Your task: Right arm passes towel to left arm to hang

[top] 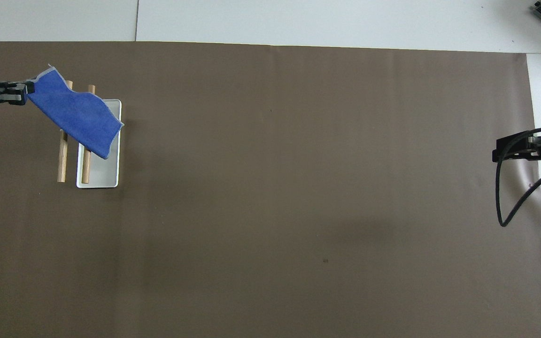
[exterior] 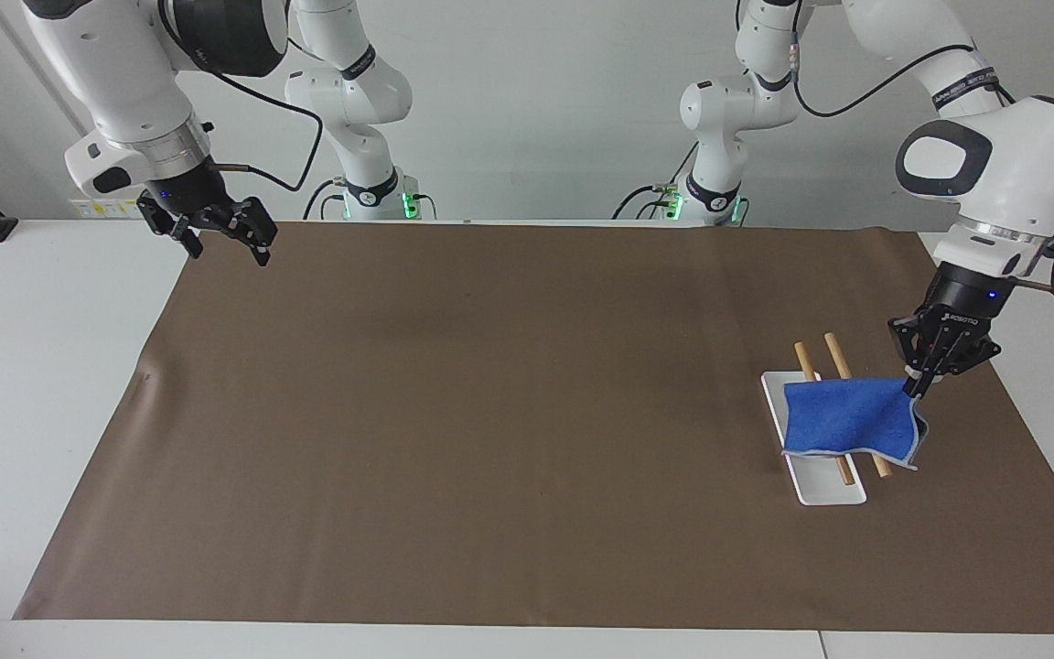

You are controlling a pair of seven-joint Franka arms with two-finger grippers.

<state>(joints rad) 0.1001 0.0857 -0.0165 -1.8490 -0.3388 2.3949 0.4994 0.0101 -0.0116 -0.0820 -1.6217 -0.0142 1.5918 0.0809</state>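
Over the white rack (exterior: 824, 490), at the left arm's end of the table (exterior: 42, 384), the towel (exterior: 847, 417) hangs spread out — a small royal-blue rectangle of soft, nubbly cloth with a thin pale grey stitched edge. It drapes across both wooden rods (exterior: 838, 361) and part of the rack's shallow tray, its free corner drooping toward the tray. One corner is pinched in the left claw (exterior: 917, 383), which is closed on the cloth and angled down just beside the rods, toward the table's end. Small pale lettering shows on the claw's black body, too small to read with certainty. In the overhead view the towel (top: 75, 112) stretches slantwise from the left claw (top: 24, 92) over the rods (top: 64, 155) to the rack (top: 104, 180).

The rack is a glossy white oblong tray with rounded corners; the two rods are plain round light wood, lying parallel along its length. Everything rests on a matte brown paper sheet (exterior: 490, 412) with a crease near the right arm's end.

The right claw (exterior: 216, 240) waits well apart — raised over the sheet's corner at the right arm's end, its fingers spread wide and holding nothing. Between the two claws the sheet lies bare.
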